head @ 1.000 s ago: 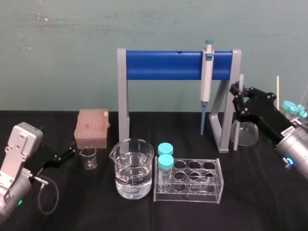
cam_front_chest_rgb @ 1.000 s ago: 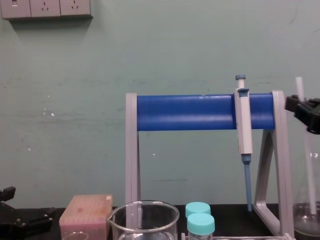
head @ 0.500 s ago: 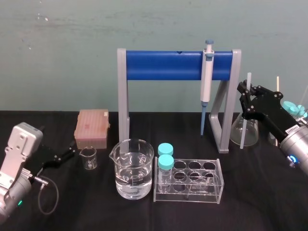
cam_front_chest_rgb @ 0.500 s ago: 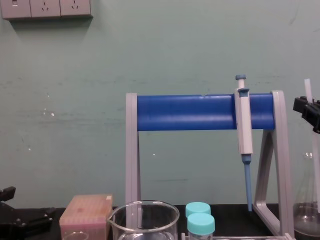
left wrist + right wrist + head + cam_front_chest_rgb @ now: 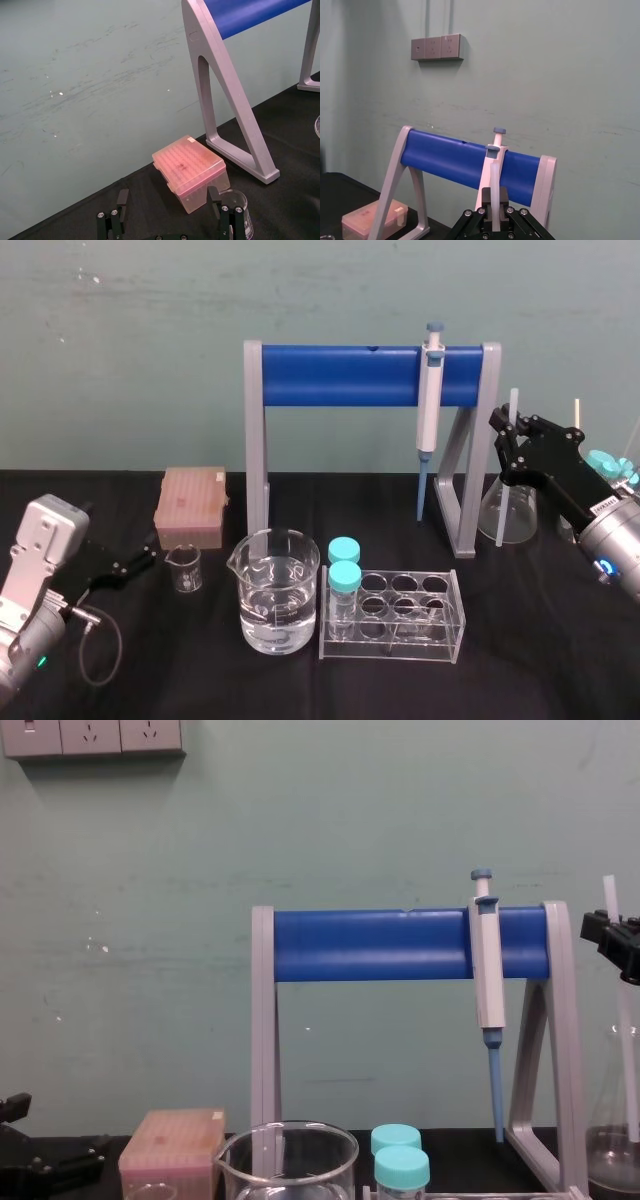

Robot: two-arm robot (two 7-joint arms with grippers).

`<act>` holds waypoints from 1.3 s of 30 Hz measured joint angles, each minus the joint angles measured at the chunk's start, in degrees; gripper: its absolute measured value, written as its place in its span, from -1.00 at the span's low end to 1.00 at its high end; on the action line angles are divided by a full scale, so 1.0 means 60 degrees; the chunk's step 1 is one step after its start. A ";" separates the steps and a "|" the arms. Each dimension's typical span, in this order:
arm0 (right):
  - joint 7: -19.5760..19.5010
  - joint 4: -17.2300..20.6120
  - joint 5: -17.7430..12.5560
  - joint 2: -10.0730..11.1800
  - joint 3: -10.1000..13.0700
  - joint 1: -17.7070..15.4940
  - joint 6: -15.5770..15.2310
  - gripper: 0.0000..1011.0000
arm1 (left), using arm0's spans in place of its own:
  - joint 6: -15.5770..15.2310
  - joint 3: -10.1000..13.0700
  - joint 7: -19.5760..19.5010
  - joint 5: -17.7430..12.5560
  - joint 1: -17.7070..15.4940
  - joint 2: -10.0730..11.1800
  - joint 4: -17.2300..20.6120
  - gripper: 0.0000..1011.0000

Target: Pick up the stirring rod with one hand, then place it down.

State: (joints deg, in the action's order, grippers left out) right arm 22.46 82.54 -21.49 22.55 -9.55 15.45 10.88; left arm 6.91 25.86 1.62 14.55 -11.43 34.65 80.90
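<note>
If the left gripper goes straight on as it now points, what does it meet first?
Probably the pink tip box, between the left gripper's open fingers; the small beaker stands aside.

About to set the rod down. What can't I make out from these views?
1. Head view: the stirring rod's lower end overlaps the flask; inside or in front, cannot tell.
2. Chest view: the frame edge cuts off most of the right gripper and the flask.
3. Right wrist view: the rod lines up with the pipette behind it, hard to separate.
4. The left gripper is parked, open, low on the left.
</note>
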 joint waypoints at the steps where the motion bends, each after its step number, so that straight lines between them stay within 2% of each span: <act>1: 0.0009 -0.0002 0.0004 -0.0006 0.0007 0.0002 0.0000 -0.86 | 0.0000 0.0000 0.0000 0.0000 0.0000 -0.0001 0.0000 0.98; 39: 0.0224 -0.0012 0.0112 -0.0131 0.0121 0.0026 0.0031 -0.86 | 0.0000 0.0000 0.0000 0.0000 0.0000 0.0000 0.0000 0.98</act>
State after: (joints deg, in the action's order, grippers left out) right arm 23.80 82.47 -20.81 21.76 -8.82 15.61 11.06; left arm 6.91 25.86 1.62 14.55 -11.43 34.65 80.90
